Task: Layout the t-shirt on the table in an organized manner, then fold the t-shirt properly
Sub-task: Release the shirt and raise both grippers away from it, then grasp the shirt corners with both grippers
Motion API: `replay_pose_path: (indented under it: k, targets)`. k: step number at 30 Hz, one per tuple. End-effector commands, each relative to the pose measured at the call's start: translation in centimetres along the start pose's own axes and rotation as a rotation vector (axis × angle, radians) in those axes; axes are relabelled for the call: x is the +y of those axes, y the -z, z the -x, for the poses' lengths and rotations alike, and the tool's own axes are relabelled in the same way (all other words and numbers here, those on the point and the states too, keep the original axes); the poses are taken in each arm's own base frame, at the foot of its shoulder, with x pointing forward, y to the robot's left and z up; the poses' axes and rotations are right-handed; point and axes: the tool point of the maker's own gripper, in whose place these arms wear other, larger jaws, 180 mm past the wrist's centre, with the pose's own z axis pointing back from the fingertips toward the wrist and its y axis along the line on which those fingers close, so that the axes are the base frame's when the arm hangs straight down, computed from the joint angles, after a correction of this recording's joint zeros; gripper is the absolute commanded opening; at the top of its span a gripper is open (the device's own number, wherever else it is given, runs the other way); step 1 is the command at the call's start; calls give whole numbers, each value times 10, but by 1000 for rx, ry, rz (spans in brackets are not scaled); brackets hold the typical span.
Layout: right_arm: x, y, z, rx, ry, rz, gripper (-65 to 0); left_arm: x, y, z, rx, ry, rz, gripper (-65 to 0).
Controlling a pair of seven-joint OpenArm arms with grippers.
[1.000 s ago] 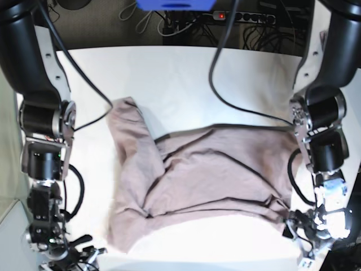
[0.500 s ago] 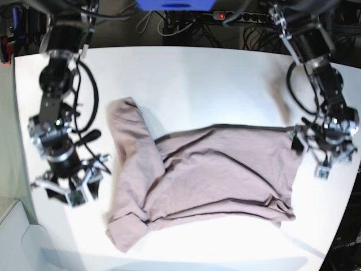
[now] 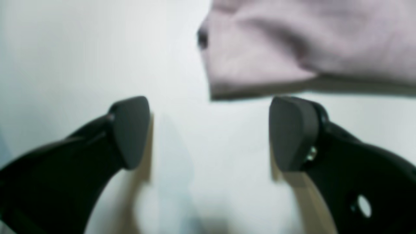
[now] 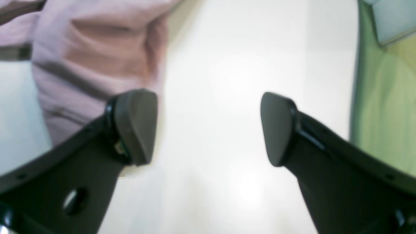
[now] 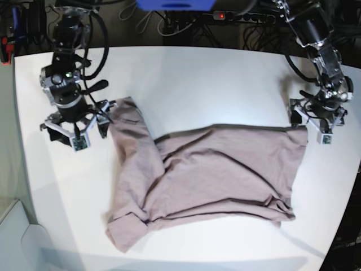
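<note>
Both of your arms have swung up toward the far side of the surface since the earlier frames, when they sat low near the front edge and then halfway up. Your right fingers now sit just beside the shirt's upper left sleeve, and your left fingers sit just off its upper right corner.

Both pairs are spread wide with nothing between them. Your left wrist view shows the two dark pads apart over bare white, with a blurred corner of the t-shirt just ahead of them, not touching. Your right wrist view shows the same wide gap, the cloth lying behind and beside one pad, and whether that pad touches it you cannot tell. That view also shows a green strip past the surface's edge.

Only the base view gives you the whole t-shirt: it lies crumpled across the middle of the surface, body spread sideways with long creases, one sleeve bunched up at the upper left, another fold rolled at the lower left. It has barely changed shape since the earlier frames, though its right edge now reads straighter.

Behind the surface you see dark cables and a power strip with a red light.
</note>
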Motion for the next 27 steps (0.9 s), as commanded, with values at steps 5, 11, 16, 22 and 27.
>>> replay_pose_path:
  k: [5,11,16,22,27]
  targets:
    - [-5,-9,17,25,-2,16,-151,-2,15,-24,-41,-32,25,-89]
    - [32,-19,41,78,-22,-75,-153,-20,32,-9,23,-37,86,-116]
    - [61,-21,40,75,-17,-141,-153,-49,33,-9,27,43,203,-434]
    - [70,-7,27,54,18,-155,-151,-50,32,-8,29,50,211,-634]
    - [77,15,32,87,35,-183,-154,-40,24,-13,10,67,180,-648]
